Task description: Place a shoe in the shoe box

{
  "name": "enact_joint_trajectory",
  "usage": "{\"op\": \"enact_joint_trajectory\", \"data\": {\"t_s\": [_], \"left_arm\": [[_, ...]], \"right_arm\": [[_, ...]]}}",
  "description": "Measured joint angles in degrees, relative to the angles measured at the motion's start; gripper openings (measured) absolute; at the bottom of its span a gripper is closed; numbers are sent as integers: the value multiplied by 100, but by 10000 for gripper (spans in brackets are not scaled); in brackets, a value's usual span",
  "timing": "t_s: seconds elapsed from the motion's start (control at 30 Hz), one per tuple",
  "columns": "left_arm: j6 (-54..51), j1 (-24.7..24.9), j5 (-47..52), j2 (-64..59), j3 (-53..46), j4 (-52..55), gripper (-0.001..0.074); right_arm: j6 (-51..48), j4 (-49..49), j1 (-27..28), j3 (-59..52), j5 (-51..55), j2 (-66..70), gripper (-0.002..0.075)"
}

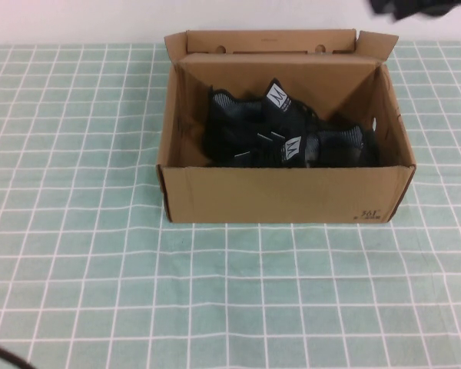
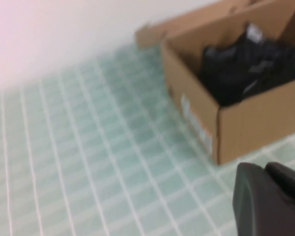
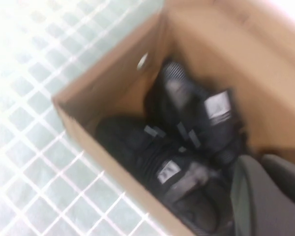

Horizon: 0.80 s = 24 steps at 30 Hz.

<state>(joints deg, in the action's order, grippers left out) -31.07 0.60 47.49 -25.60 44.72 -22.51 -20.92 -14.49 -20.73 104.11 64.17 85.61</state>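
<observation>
The brown cardboard shoe box (image 1: 284, 194) stands open at the middle of the table, its flap lid folded back. Two black sneakers lie inside it: one shoe (image 1: 242, 131) at the left with its white tongue tag up, the other shoe (image 1: 334, 146) toward the right. My right gripper (image 3: 260, 162) hovers shut and empty above the box's right end, over the shoes (image 3: 187, 123); a dark part of it shows at the top right of the high view (image 1: 415, 6). My left gripper (image 2: 265, 169) is shut and empty, high over the table left of the box (image 2: 255, 118).
A green cloth with a white grid (image 1: 100, 269) covers the table around the box. A white wall (image 1: 77, 19) runs along the far edge. A dark cable (image 1: 0, 355) crosses the near left corner.
</observation>
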Motion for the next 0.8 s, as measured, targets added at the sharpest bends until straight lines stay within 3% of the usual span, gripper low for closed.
{"op": "enact_joint_trajectory", "data": {"t_s": [0.27,0.53,0.8], "left_arm": [[-559,397,-800,0,0,-644,0],[-1191,682,-904,-7,-34,-1323,0],[-1228,805,-1351,-7,-590,-1702,0]], "right_arm": [[398,469,0,-631,-784,-1656,-5],[741,1384,18,-3592,-2343,-3891,-7],[1178,1608,18,-6352,-3336,-5950,-8]]}}
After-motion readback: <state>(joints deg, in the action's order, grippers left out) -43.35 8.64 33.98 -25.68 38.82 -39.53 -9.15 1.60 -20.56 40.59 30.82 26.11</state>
